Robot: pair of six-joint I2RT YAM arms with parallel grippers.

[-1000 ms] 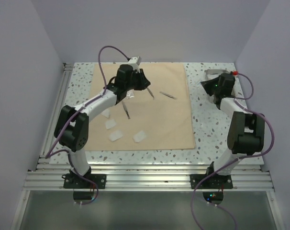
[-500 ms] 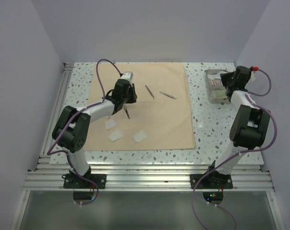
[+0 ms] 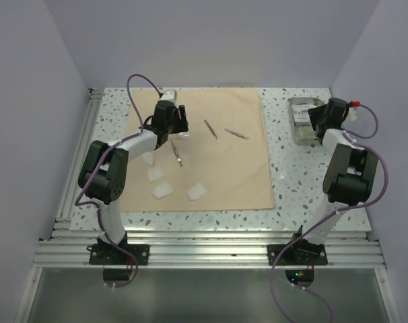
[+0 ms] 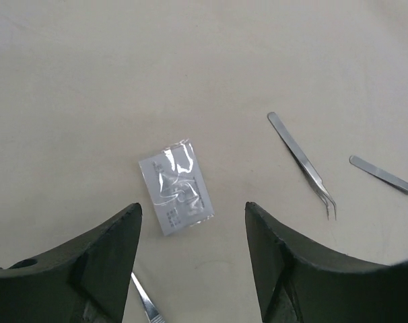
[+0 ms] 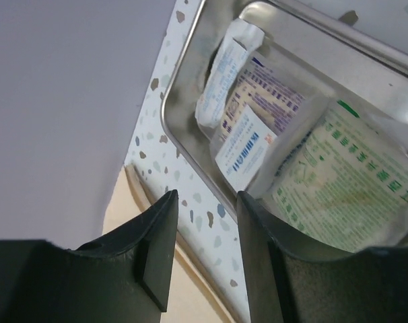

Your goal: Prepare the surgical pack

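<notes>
The tan cloth (image 3: 211, 168) lies flat on the table. On it, a clear sachet (image 4: 176, 186) rests just ahead of my left gripper (image 4: 192, 207), which hovers open and empty above it. Curved tweezers (image 4: 305, 165), a second thin instrument (image 4: 382, 176) and a third one (image 3: 177, 153) lie on the cloth nearby. Four white sachets (image 3: 162, 191) sit nearer the front. The steel tray (image 5: 190, 134) at the back right holds a green-printed sachet (image 5: 338, 175) and white ones (image 5: 244, 145). My right gripper (image 5: 207, 195) is open beside the tray's rim, holding nothing.
Speckled tabletop (image 3: 291, 182) surrounds the cloth. Walls close in at the back and both sides. A metal rail (image 3: 211, 245) runs along the near edge, where both arm bases stand.
My left gripper has swung down and left over the cloth and opened; the clear sachet now lies free. My right gripper has shifted over the tray and opened.
</notes>
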